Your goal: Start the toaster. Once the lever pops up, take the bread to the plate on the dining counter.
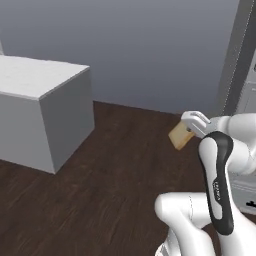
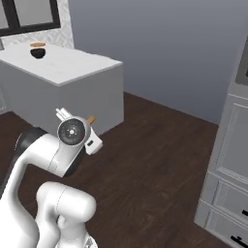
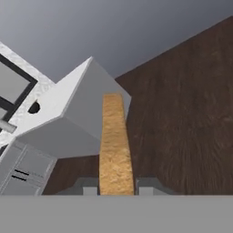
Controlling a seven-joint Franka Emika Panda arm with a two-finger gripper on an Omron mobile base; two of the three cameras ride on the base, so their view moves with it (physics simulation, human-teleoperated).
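The dining counter [image 2: 72, 65], a long white marble tabletop with grey sides, stands well apart from the arm across the dark wood floor [image 1: 115, 165], with a small dark bowl [image 2: 38, 51] on its far end. The hand [image 3: 116, 187] is closed on the bread [image 3: 114, 145], held edge-on in the air between the fingertips [image 3: 89, 188], its crust running away from the camera. The slice looks light, soft and crumbly, so I judge a gentle pinch across the flat faces near one edge suits it best, since squeezing hard could dent or tear it.
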